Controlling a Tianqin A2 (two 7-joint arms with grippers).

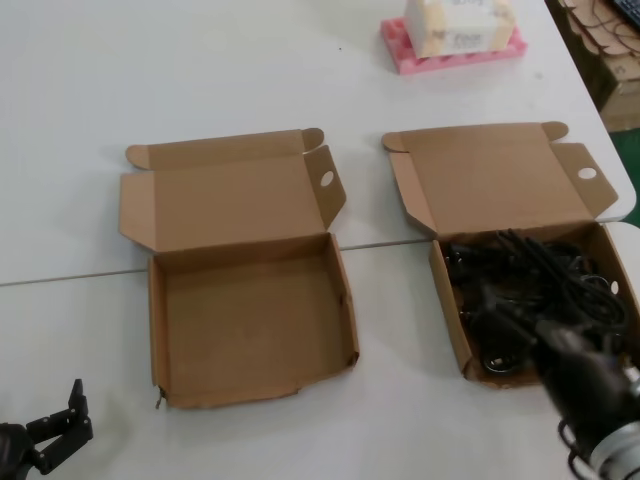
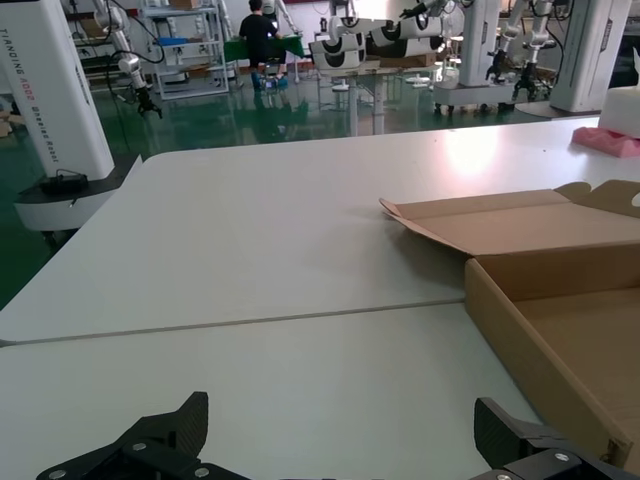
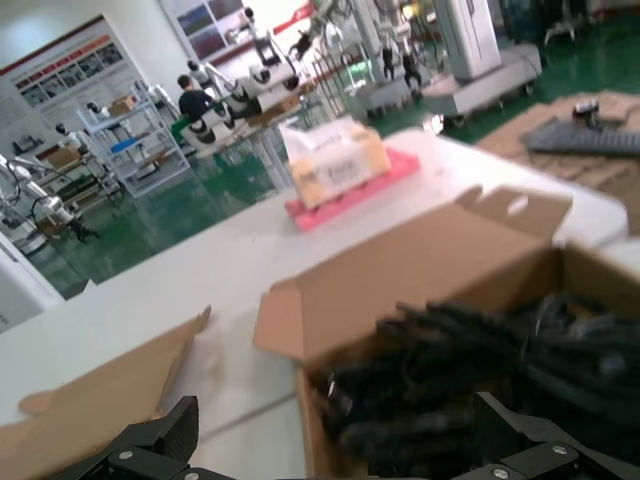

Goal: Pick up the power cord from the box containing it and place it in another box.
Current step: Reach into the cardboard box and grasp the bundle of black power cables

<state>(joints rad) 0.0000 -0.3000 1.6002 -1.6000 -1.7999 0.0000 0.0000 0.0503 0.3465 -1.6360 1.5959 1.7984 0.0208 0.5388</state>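
In the right box (image 1: pixel 452 310), the power cord (image 1: pixel 530 290) lies bundled near-to-far.

Blurred right gripper (image 1: pixel 510 325) is covering part of the thin black looped power cord (image 1: pixel 560 270); plugs not distinguishable. Left gripper (image 1: pixel 62 425) is getting cut off at pic edge.
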